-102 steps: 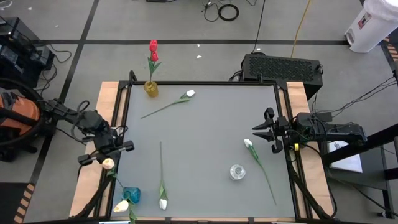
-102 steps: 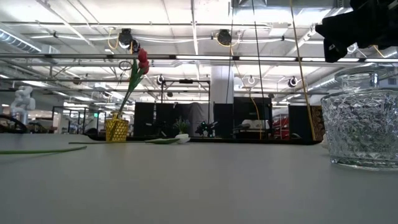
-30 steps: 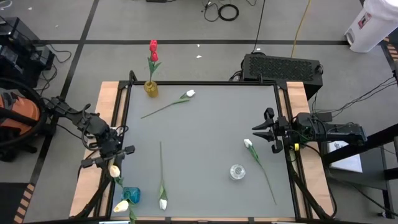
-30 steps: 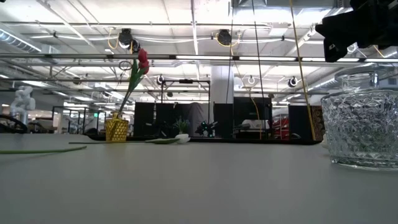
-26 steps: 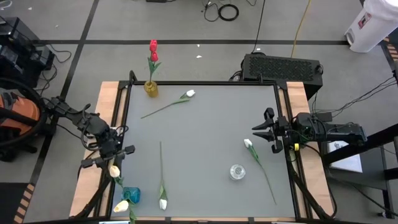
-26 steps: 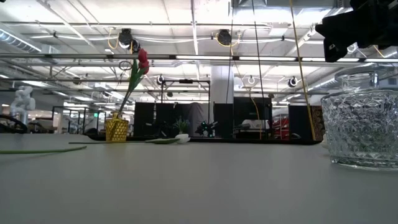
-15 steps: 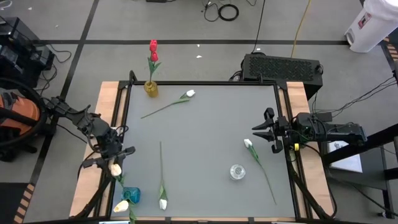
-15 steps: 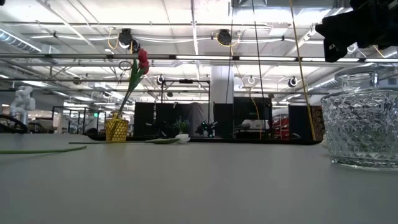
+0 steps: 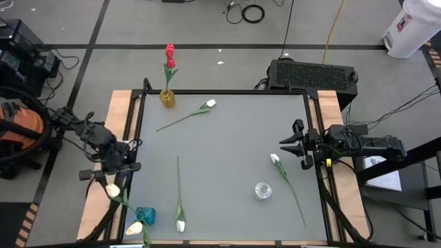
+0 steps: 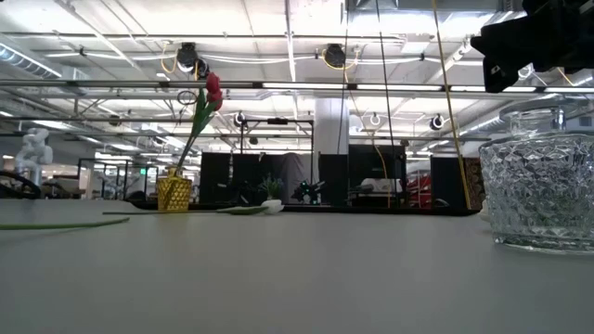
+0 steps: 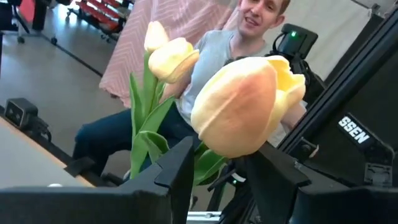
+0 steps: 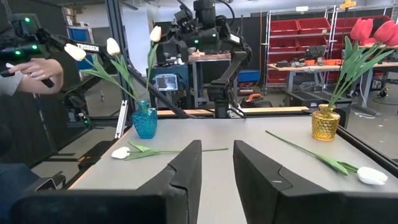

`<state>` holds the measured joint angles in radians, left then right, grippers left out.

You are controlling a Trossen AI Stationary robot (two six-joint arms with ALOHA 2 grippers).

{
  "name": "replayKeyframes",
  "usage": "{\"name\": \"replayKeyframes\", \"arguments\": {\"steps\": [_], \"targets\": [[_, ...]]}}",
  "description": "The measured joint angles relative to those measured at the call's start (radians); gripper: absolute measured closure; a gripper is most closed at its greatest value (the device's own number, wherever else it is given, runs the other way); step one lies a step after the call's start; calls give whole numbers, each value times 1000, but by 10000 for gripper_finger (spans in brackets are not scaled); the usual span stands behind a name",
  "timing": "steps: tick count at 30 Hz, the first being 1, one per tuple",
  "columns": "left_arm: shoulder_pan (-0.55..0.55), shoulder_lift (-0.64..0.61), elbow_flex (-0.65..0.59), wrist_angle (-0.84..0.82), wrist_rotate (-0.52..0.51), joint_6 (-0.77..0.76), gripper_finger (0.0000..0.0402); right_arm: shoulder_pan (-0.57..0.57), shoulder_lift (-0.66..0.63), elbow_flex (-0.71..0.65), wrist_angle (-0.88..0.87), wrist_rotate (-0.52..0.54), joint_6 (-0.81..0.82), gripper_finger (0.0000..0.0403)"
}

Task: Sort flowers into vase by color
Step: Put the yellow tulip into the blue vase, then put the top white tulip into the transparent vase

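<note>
Cream tulip [image 9: 112,191] released, left claw [image 9: 108,172] open above the blue vase [image 9: 145,215] off the counter's [image 9: 227,158] left edge, risking a tilted stem missing the mouth; right claw [image 9: 298,144] idle, parted.

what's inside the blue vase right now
The blue vase holds cream-yellow tulips on long green stems. The left gripper is open beside one of them, well above its rim. The stem ends are hidden inside the tinted glass.
</note>
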<state>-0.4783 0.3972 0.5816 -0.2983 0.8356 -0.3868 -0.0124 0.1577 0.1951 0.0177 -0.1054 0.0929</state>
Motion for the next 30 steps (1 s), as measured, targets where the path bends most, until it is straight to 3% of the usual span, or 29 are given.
{"name": "replayKeyframes", "arguments": {"steps": [4,13,21,30], "targets": [[0,-5,0,-1,-19,3,257,0,0,0,0,0,0,319],[0,-4,0,-159,-183,60,257,0,0,0,0,0,0,319],[0,-13,0,-261,-162,56,257,0,0,0,0,0,0,319],[0,-31,0,-290,-224,118,257,0,0,0,0,0,0,319]]}}
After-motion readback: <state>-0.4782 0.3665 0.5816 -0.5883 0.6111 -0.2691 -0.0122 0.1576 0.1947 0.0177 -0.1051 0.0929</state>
